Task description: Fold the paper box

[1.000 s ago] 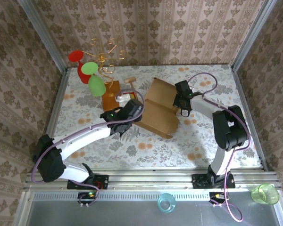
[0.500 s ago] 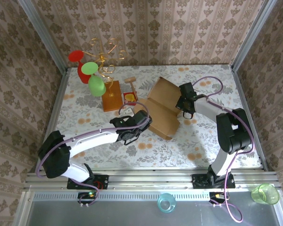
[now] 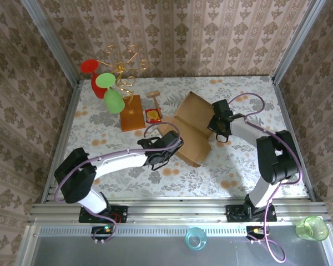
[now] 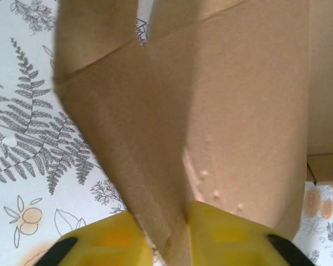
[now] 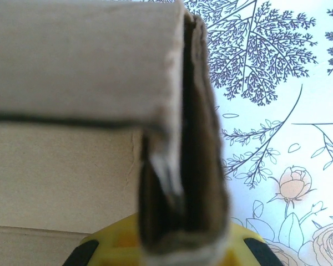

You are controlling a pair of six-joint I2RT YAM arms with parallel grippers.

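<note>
The paper box [image 3: 190, 131], plain brown cardboard, lies half-formed in the middle of the table with its flaps standing up. My left gripper [image 3: 171, 145] is at the box's near-left corner. In the left wrist view the gripper [image 4: 175, 241] is closing on a thin upright flap [image 4: 127, 138], which is between the yellow fingers [image 4: 108, 246]. My right gripper [image 3: 217, 119] is at the box's right side. In the right wrist view it [image 5: 183, 249] is shut on a doubled-over side wall [image 5: 197, 138], seen edge-on.
An orange-brown wooden board [image 3: 133, 113] with a gold wire stand [image 3: 124, 69] holds a red glass [image 3: 94, 77] and a green one [image 3: 112, 97] at the back left. A small red-yellow item [image 3: 152, 115] lies next to it. Beyond the near rail sit a blue cup [image 3: 195, 238] and a green cup [image 3: 312, 228].
My left arm has swung from the box's left side toward its near-left corner and is closing on a flap. The right gripper has shifted slightly toward the near side.
</note>
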